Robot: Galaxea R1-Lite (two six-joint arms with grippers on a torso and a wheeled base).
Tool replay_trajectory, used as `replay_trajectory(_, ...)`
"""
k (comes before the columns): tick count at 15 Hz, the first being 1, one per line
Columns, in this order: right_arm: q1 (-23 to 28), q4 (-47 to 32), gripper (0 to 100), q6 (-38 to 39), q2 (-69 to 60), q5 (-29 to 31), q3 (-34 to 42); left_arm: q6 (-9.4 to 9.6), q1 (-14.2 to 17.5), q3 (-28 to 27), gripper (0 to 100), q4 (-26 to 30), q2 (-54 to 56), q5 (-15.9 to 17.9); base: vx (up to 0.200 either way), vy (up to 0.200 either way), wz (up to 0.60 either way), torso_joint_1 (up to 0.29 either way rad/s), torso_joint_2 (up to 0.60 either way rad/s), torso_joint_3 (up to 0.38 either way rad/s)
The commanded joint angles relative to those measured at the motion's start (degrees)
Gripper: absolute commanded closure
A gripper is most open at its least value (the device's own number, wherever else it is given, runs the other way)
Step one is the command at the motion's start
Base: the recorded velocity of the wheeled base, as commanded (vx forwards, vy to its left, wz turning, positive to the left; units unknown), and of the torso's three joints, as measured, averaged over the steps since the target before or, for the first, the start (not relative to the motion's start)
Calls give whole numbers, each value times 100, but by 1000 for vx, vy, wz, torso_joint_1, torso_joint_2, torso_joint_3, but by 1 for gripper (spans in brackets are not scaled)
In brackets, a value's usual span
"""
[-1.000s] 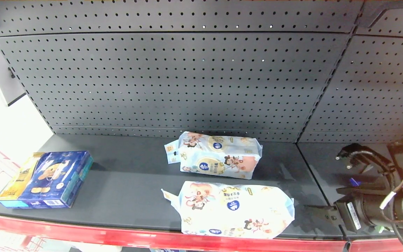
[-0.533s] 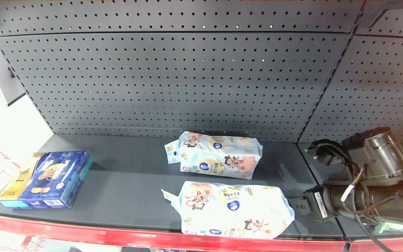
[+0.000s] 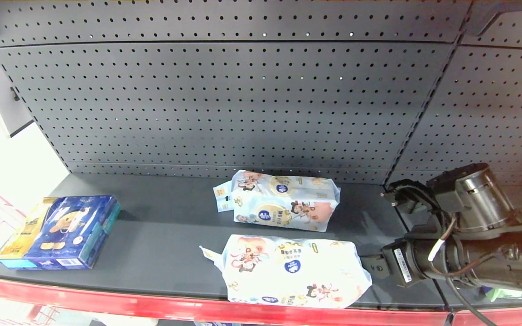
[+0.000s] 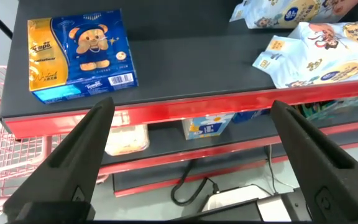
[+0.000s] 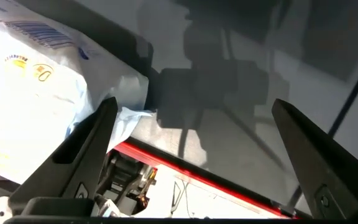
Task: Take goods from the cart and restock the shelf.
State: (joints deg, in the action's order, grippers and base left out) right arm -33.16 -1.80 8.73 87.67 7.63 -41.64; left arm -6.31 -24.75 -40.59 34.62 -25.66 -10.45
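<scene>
Shifted leftward, the front pack (image 3: 290,276) is lying just beside the spread-fingered right gripper (image 5: 191,112); rear pack (image 3: 283,200) makes two, plus one blue box (image 3: 59,232); left gripper (image 4: 191,112) is hanging spread too.

lit: bright, even | glare: front pack (image 5: 27,93) blown out | edges: barrel bend

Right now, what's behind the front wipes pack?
A second matching pack, lying flat, apart from it, then the pegboard wall. The shelf under the front pack is covered.
</scene>
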Motion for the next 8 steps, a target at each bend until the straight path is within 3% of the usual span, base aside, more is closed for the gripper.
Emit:
replay_trajectory(1,-68,-4,0,6,92,2,-72,-1,-4,-1,0,1,0,-1,0,0,0,0,0,0)
replay_trajectory(8,-235,-4,0,6,276,2,-107,-1,5,8,0,10,44,-1,0,0,0,0,0,0)
